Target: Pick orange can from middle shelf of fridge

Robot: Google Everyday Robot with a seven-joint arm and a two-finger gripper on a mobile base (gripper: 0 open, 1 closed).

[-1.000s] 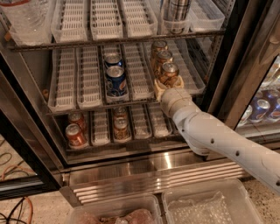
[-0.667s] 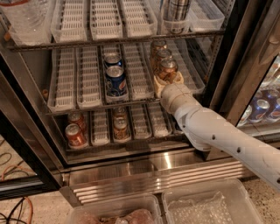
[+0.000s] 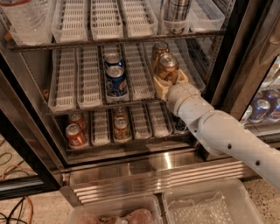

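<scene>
The fridge [image 3: 245, 57] stands open in the camera view. On its middle shelf [image 3: 65, 87] of white slotted lane trays, three orange cans stand in the right lane. The front orange can [image 3: 168, 66] sits between my gripper's [image 3: 170, 81] cream fingers [image 3: 161, 87], which close on its lower body. It is slightly raised and tilted. The second orange can [image 3: 159, 47] stands just behind it. My white arm reaches in from the lower right.
Two blue cans [image 3: 116, 81] stand in the shelf's middle lane. A silver can [image 3: 175, 13] is on the rack above. Red-orange cans [image 3: 75, 134] sit on the rack below. The dark door frame is right of my arm. Clear bins [image 3: 205, 205] lie on the floor.
My gripper and the front orange can have risen slightly. The can now stands higher against the can behind it. The other cans have not moved.
</scene>
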